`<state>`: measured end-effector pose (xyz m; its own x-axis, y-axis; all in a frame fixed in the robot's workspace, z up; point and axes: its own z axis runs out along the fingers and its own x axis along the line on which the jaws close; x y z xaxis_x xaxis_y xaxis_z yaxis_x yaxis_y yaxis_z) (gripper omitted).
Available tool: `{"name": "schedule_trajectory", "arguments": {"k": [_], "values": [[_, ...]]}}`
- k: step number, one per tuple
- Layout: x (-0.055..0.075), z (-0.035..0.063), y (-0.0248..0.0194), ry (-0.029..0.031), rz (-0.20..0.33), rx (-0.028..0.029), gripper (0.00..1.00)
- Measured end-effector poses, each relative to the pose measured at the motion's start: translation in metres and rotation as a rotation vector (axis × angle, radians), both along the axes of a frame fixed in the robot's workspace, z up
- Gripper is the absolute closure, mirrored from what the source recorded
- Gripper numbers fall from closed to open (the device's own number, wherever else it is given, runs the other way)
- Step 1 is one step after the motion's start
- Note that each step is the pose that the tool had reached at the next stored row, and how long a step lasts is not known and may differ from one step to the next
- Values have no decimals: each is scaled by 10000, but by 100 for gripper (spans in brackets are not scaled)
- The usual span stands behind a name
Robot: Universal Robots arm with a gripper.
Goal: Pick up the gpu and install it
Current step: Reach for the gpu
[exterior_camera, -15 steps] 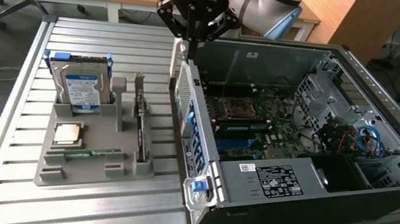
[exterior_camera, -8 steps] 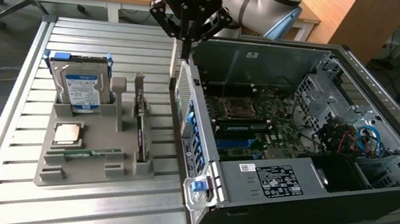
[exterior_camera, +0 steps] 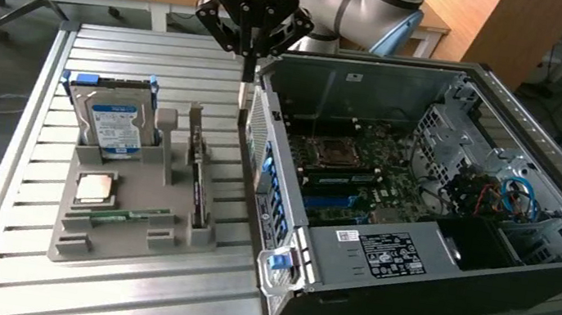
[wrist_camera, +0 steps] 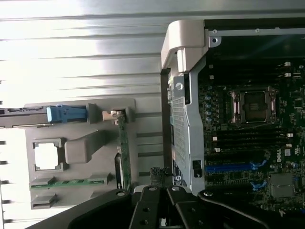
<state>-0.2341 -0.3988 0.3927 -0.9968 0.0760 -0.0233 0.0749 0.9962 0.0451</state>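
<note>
GPU [exterior_camera: 198, 183] stands on edge in the slot on the exterior view's right side of the grey holder tray [exterior_camera: 81, 243], untouched, with its bracket end toward the far side.

Tray contents: a hard drive [exterior_camera: 115, 122] upright in the far slot, a processor chip [exterior_camera: 95, 189] flat in a square recess, and a memory stick [exterior_camera: 118, 216] on its long edge near the front edge.

The open computer case [exterior_camera: 378, 254] lies just beside the tray, on the exterior view's right. It holds the motherboard [exterior_camera: 368, 166] and a bundle of cables [exterior_camera: 512, 198].

The gripper [exterior_camera: 242, 111] hangs over the gap between tray and case, its fingers pressed together on nothing.

The exterior view shows the drive's blue-white label and the slatted table [exterior_camera: 108, 51]. The wrist view shows the GPU's green edge [wrist_camera: 124, 152], the bare processor socket [wrist_camera: 252, 105] and blue slots on the board.
</note>
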Motion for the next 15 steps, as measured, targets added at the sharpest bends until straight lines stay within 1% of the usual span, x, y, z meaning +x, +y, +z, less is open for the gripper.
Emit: {"name": "schedule_trajectory", "arguments": {"k": [5,9,15], "values": [[-89,-1,0,0,-3,0,89],[-119,-1,0,0,-4,0,89],[-266,-2,0,0,-4,0,89]]}}
